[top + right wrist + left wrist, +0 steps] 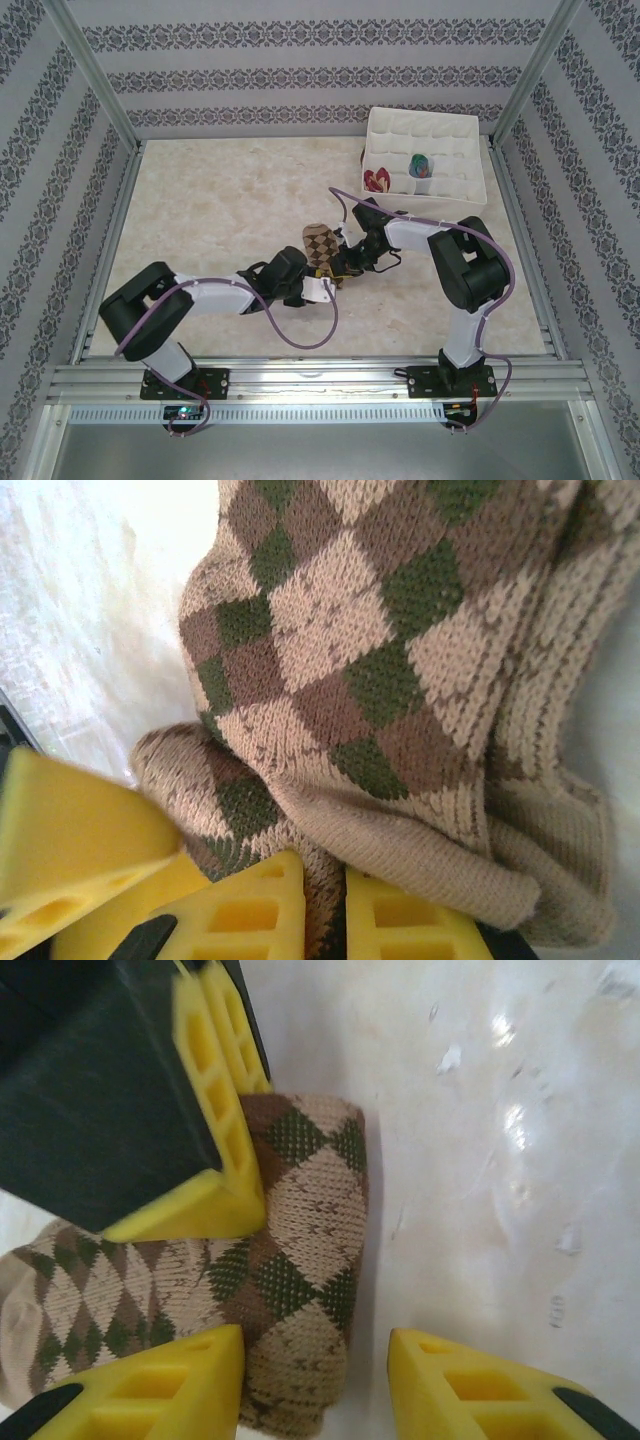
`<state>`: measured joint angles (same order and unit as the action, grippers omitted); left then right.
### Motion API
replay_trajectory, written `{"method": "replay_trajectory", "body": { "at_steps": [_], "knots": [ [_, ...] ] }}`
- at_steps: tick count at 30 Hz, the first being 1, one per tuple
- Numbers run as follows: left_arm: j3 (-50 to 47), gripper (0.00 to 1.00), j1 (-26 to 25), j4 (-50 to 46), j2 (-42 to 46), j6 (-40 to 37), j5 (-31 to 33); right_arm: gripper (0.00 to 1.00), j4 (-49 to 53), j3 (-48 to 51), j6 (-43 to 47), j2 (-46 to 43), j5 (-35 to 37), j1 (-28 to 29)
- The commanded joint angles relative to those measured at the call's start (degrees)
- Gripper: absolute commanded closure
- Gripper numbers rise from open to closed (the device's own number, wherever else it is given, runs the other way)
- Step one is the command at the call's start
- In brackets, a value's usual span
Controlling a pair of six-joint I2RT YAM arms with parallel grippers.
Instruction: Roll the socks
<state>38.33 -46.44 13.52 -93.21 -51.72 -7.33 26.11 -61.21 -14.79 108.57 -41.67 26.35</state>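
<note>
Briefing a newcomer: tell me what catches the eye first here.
Both arms meet mid-table over the argyle sock, the right pincer shut on its fabric, the left pincer open at its rolled end. Far right, a white tray holds a red sock and a striped sock.

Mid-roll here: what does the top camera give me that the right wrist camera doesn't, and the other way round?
Top camera: the white divided box at the far right of the table, with a red sock and a striped sock already in its compartments. Right wrist camera: a close look at the right gripper, pinched shut on a fold of fabric. Shared: the argyle sock that is being worked on.
</note>
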Motion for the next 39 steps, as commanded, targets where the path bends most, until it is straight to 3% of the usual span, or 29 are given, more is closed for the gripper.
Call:
{"method": "replay_trajectory", "body": {
  "at_steps": [1,4,8,13,15,25,32,39],
  "knots": [
    [3.62,0.58,-1.58,-0.24,-4.42,-3.3,5.15,0.89,6.19,2.06,1.59,4.53,5.0,0.7],
    [6.6,0.66,-2.81,-2.49,-7.74,-1.05,8.2,0.86,6.75,1.9,2.11,4.72,4.27,0.8],
    [10.73,0.99,-2.96,-9.82,-9.36,5.77,8.52,0.73,6.68,2.75,1.88,3.4,2.96,0.24],
    [13.61,1.0,-2.6,-18.12,-8.71,11.53,0.83,0.49,4.55,4.02,0.72,-0.81,1.86,-1.09],
    [14.87,1.0,-1.51,-20.75,-8.57,14.96,-3.33,0.45,3.1,4.72,-0.39,-3.1,1.84,-2.0],
    [18.12,1.0,7.48,-26.57,-9.3,31.19,-29.14,0.44,-4.38,9.47,-1.85,-14.53,4.32,-4.11],
    [23.26,1.0,12.29,-33.56,-15.35,35.05,-38.94,0.44,-9.02,11.55,-1.18,-16.6,3.93,-2.99],
    [27.57,1.0,13.48,-39.91,-19.89,34.1,-42.92,0.44,-12.47,10.03,0.51,-12.48,2.44,-0.96]
  ]
}}
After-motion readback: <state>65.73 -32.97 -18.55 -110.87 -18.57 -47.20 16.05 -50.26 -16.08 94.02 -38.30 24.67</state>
